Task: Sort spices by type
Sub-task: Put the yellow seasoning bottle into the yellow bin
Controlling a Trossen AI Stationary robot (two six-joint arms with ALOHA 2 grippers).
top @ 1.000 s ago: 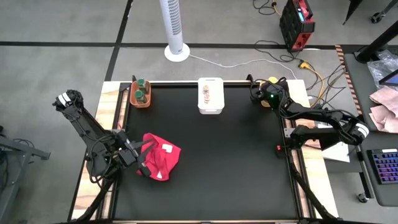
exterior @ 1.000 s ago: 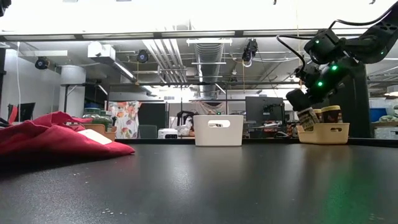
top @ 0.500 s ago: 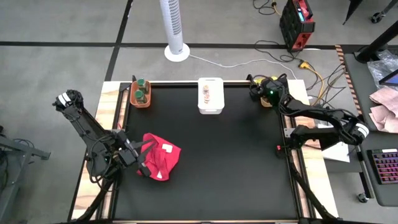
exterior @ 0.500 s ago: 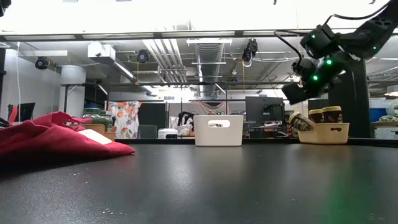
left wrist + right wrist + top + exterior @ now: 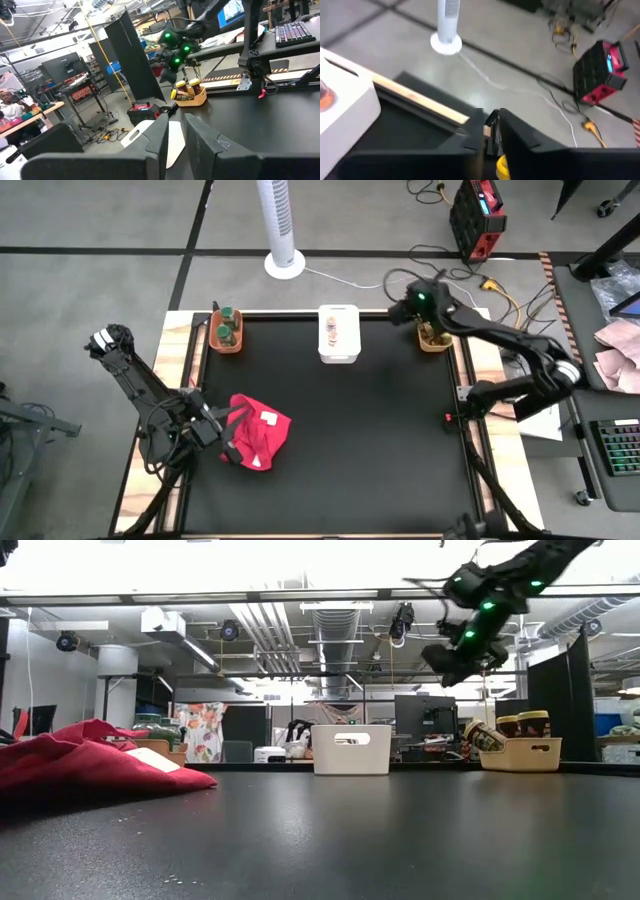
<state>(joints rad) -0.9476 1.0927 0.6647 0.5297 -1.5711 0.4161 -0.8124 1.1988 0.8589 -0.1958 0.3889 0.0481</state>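
Spice jars point(image 5: 226, 327) stand in three bins along the far edge of the black table point(image 5: 350, 460), and the white bin point(image 5: 338, 357) at the middle of that edge serves as the landmark.

The right arm point(image 5: 510, 340) reaches in from the right of the white bin. Its right gripper point(image 5: 397, 308) hangs in the air between the white bin and the yellow bin point(image 5: 435, 347); in the low view it is clearly higher than both. Its fingers point(image 5: 520, 137) are drawn nearly together, and nothing shows between them.

The left arm point(image 5: 140, 385) lies well to the left of the white bin and nearer the front of the table. Its left gripper point(image 5: 218, 430) is at the edge of the red cloth point(image 5: 260, 432); the fingers point(image 5: 202, 137) are almost closed, a thin slit between them. Whether they pinch the cloth cannot be told.

The red cloth lies crumpled, to the front left of the white bin.

The orange bin point(image 5: 226, 348) sits left of the white bin and holds green-lidded jars. The white bin itself holds pale-lidded jars in a row. The yellow bin, to its right, holds dark jars with yellow lids; one leans over the rim toward the white bin.
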